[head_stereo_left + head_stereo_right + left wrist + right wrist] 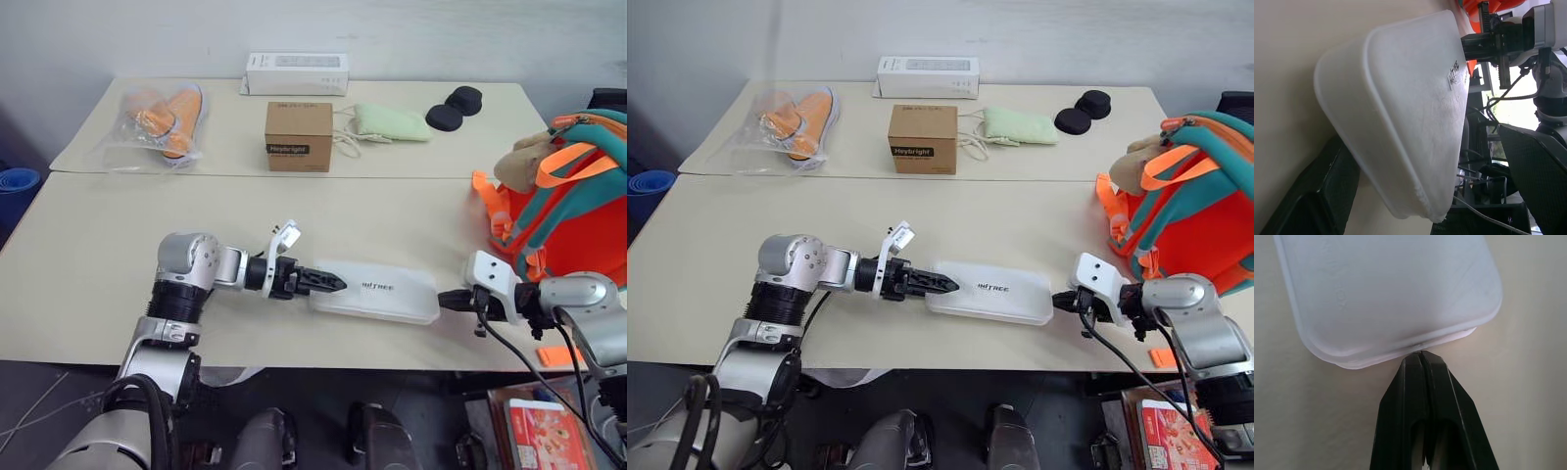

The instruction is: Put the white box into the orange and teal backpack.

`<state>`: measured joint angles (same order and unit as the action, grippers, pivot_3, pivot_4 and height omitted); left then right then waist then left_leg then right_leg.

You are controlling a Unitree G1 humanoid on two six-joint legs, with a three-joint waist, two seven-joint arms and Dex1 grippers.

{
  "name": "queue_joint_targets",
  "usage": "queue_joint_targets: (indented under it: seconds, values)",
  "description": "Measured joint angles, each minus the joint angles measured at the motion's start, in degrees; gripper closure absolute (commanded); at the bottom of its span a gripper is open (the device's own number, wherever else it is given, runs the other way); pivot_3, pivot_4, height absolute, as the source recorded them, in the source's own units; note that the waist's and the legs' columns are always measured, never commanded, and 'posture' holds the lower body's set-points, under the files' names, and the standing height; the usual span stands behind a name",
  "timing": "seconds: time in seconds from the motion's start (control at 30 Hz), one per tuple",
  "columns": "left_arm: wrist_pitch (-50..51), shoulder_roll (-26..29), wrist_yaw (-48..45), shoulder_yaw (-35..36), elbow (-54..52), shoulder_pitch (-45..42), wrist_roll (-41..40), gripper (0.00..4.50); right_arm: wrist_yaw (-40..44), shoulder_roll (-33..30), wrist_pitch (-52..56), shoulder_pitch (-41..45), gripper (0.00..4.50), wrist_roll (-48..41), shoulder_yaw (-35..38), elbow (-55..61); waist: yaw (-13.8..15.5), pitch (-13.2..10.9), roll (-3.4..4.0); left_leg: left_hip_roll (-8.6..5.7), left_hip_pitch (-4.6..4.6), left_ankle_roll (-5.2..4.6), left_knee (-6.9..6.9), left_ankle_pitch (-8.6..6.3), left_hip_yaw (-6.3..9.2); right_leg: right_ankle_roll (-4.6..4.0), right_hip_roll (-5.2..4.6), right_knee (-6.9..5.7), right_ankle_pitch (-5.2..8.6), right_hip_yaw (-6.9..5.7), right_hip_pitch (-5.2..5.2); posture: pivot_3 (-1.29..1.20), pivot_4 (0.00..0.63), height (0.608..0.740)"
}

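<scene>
So the flat white rectangular box with rounded corners (377, 291) is lying flat near the front edge of the pale beige surface (127, 255), tiny dark lettering facing up. It sits right between the two arms.

The left end effector (333, 283) is at the box's left short end, pointing sideways along it. From the wrist camera its two black fingers (1308, 196) stand wide apart, one on each side of that end, not pinched on anything. Whether they actually touch the box, I can't tell.

The right end effector (1420, 355) is at the opposite short end, fingers pressed fully together with the tips right up against the box's rim. It isn't holding anything, just nose-to-edge with it.

The big bright orange fabric backpack with teal trim (573, 201) stands at the right side of the surface, behind the right arm, with a tan plush toy (524, 162) hanging on it and orange webbing straps spilling toward the box. It's well apart from the box.

Other stuff is all toward the back: a long white carton with grey print (297, 73) by the wall, a brown cardboard cube (298, 136) in front of it, a pale green cloth pouch (390, 122) beside the cube, two black round pads (454, 108), and a clear plastic bag with orange shoes (162, 122) on the far left. Only bare tabletop, the right arm and those loose straps lie between the box and the backpack.
</scene>
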<state>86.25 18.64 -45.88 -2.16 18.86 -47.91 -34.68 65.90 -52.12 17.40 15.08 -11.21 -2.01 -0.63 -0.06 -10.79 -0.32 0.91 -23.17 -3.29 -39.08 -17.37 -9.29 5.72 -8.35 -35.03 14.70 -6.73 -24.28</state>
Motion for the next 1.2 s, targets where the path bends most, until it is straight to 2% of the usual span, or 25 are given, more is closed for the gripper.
queue_joint_targets:
  seconds: [0.07, 0.23, 0.4, 0.53, 0.7, 0.77, 0.87, 1.0, 1.07, 1.13, 1.17, 1.2]
  values:
    - [-0.7, -0.1, 0.0, -0.8, 0.9, -0.6, 0.0, 0.55, -0.2, 0.2, -0.1, 0.0, 4.5, 0.0, 0.0, 0.0, 0.0, 0.0, 0.0, 0.01, 0.0, 0.0, 0.0, 0.0, 0.0, 0.0, 0.01, 0.0, 0.0, 0.0, 0.0, 0.0, 0.15, 0.74]
    - [-2.3, -0.6, -0.2, -0.9, 4.9, -1.5, 0.2, 2.1, -0.5, 0.6, -0.8, -0.2, 4.5, 0.0, 0.1, 0.0, -0.1, 0.0, -0.01, 0.04, -0.01, -0.18, 0.0, 0.11, -0.01, -0.01, 0.04, 0.0, 0.0, -0.06, -0.03, 0.0, 0.15, 0.74]
    - [-2.1, -0.8, -2.3, 1.5, 4.7, -3.1, -2.1, 3.26, -1.0, 1.0, -1.1, -0.8, 4.5, 0.0, 0.4, 0.0, -0.1, 0.1, -0.17, 0.04, -0.01, -0.05, 0.0, 0.03, 0.01, -0.01, 0.01, 0.01, 0.0, -0.04, -0.02, 0.0, 0.15, 0.74]
    - [-1.2, -1.3, -1.6, 2.8, 4.4, -2.8, -2.2, 3.27, -2.2, 1.5, -1.2, -2.6, 4.5, -0.6, 1.7, 1.0, 0.0, 0.1, -0.18, 0.04, -0.02, -0.04, 0.01, 0.03, 0.02, -0.01, 0.02, 0.01, 0.0, -0.02, -0.02, 0.0, 0.15, 0.74]
    - [1.3, -0.5, -0.5, 8.6, 1.0, -0.8, -4.5, 3.27, -4.9, 1.9, 4.5, -10.8, 4.5, -5.5, 8.2, 7.3, 0.1, 0.1, -0.19, 0.03, -0.12, -0.19, 0.04, 0.11, 0.08, -0.03, 0.0, 0.03, 0.02, 0.16, -0.07, 0.0, 0.15, 0.74]
    - [2.4, -0.6, 1.1, 12.3, -1.0, -0.4, -5.4, 3.27, -6.5, 2.0, 9.9, -15.5, 3.89, -10.0, 14.8, 11.9, 0.4, 0.1, -0.17, -0.01, -0.15, -0.19, 0.04, 0.11, 0.11, -0.03, -0.09, 0.03, 0.02, 0.2, -0.09, 0.0, 0.15, 0.74]
    - [3.8, -0.2, 3.7, 21.0, -4.1, -0.1, -7.4, 3.27, -8.8, 2.1, 19.5, -23.4, 2.91, -18.0, 29.6, 19.5, 0.9, 0.1, -0.18, 0.01, -0.15, -0.16, 0.04, 0.09, 0.16, -0.03, -0.07, 0.04, 0.02, 0.2, -0.07, 0.0, 0.15, 0.74]
    - [5.4, -0.1, 7.6, 30.7, -6.7, -0.3, -9.0, 3.27, -12.9, 3.6, 28.2, -27.9, 1.57, -24.0, 41.6, 23.4, 1.2, 0.1, -0.21, 0.01, -0.12, 0.08, 0.06, -0.11, 0.17, -0.03, -0.06, 0.03, 0.02, 0.21, -0.06, 0.0, 0.15, 0.74]
    - [6.0, 0.1, 9.0, 33.9, -8.2, -0.3, -10.4, 3.27, -16.3, 4.3, 31.7, -26.5, 0.88, -26.1, 45.3, 23.3, 1.2, 0.0, -0.22, 0.0, -0.13, 0.09, 0.07, -0.12, 0.16, -0.03, -0.07, 0.02, 0.02, 0.23, -0.07, 0.0, 0.15, 0.74]
    - [6.2, 0.2, 11.0, 36.2, -10.2, -0.4, -12.7, 3.27, -21.3, 5.1, 34.4, -21.3, 0.25, -27.7, 47.2, 22.8, 1.1, 0.0, -0.22, 0.01, -0.11, 0.11, 0.07, -0.13, 0.16, -0.03, -0.06, 0.0, 0.02, 0.25, -0.08, 0.0, 0.15, 0.74]
    - [6.3, 0.2, 12.1, 36.6, -10.6, -0.8, -13.8, 3.27, -23.9, 5.5, 35.3, -18.3, 0.02, -28.1, 47.3, 22.4, 1.1, 0.0, -0.22, 0.0, -0.12, 0.12, 0.07, -0.12, 0.16, -0.03, -0.07, -0.01, 0.02, 0.25, -0.1, 0.0, 0.15, 0.74]
    - [6.3, 0.1, 13.0, 36.7, -11.0, -1.0, -14.7, 3.27, -25.9, 5.8, 35.7, -16.4, 0.02, -28.4, 47.1, 22.2, 1.1, 0.0, -0.21, 0.0, -0.12, 0.14, 0.09, -0.12, 0.15, -0.03, -0.06, -0.02, 0.02, 0.27, -0.14, 0.0, 0.15, 0.74]
